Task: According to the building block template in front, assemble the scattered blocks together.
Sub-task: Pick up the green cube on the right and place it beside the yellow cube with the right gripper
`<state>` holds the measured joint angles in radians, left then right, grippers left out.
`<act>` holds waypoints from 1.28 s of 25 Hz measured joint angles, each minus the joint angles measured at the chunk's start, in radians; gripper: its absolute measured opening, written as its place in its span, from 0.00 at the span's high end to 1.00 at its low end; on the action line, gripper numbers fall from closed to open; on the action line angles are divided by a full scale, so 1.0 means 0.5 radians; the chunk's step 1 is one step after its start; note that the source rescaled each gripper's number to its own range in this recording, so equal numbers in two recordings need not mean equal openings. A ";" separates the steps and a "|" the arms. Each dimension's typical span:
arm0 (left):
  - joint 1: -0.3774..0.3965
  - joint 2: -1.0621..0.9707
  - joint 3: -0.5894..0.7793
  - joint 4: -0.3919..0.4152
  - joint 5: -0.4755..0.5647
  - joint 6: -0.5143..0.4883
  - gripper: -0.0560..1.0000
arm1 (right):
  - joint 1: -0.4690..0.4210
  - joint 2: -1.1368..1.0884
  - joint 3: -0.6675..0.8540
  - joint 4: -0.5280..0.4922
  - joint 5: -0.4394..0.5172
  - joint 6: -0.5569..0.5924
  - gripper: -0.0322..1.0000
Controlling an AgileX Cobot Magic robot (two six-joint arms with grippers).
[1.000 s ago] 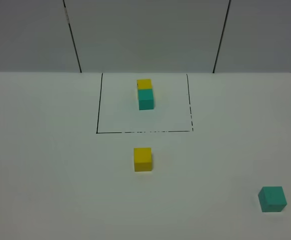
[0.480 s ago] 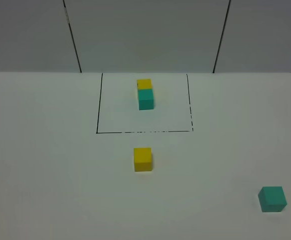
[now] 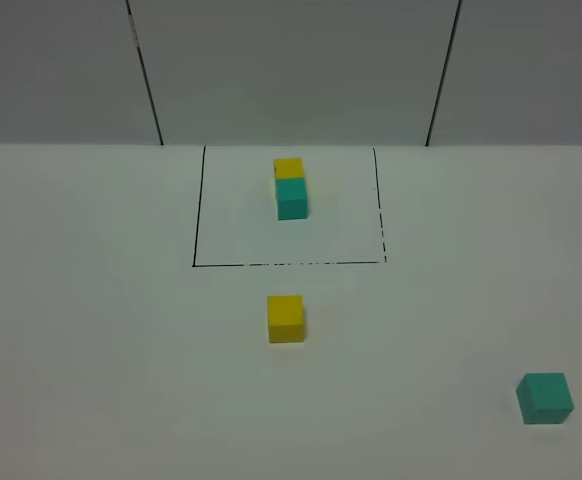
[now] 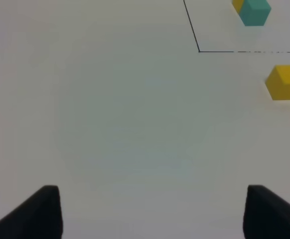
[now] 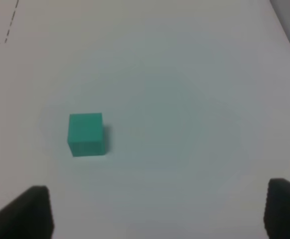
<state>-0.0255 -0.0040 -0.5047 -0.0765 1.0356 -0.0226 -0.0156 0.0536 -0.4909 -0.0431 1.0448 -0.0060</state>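
The building block template [image 3: 290,187] is a yellow cube joined to a teal-green cube inside a thin black-line rectangle [image 3: 194,230] at the back of the white table; it also shows as the template [image 4: 251,10] in the left wrist view. Of the scattered blocks, the yellow cube [image 3: 285,319] [image 4: 284,82] lies just in front of the rectangle, and the teal-green cube [image 3: 545,398] [image 5: 86,134] lies near the front right. Neither arm appears in the exterior high view. My left gripper [image 4: 152,211] is open over bare table. My right gripper [image 5: 157,211] is open, with the teal-green cube ahead of it.
The white table [image 3: 101,330] meets a grey panelled wall [image 3: 291,70] behind the rectangle. In the right wrist view the table's edge [image 5: 289,35] runs close by on one side.
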 joint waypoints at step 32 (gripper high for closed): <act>0.000 0.000 0.000 0.000 0.000 0.000 0.34 | 0.003 2.176 -0.554 0.244 -0.332 -0.072 0.00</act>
<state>-0.0255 -0.0040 -0.5047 -0.0765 1.0356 -0.0226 -0.0143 1.1414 -0.7679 0.0791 0.8790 -0.0420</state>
